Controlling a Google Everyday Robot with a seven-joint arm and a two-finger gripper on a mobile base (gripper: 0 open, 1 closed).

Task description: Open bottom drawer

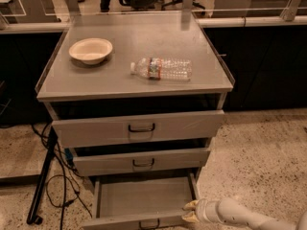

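The bottom drawer (144, 198) of the grey metal cabinet is pulled well out, its empty inside showing, and its front with a small dark loop handle (149, 224) sits at the lower frame edge. My gripper (191, 211) on its white arm reaches in from the lower right and sits at the drawer's front right corner, against its side. The mid-sized drawer (139, 162) and the widest top drawer (139, 127) above it each stand slightly out.
On the cabinet top (115, 80) lie a cream bowl (90, 50) at the left and a clear plastic bottle (162, 68) on its side. Black cables and a dark stand leg (42, 181) hang left of the cabinet. Speckled floor (259, 166) lies to the right.
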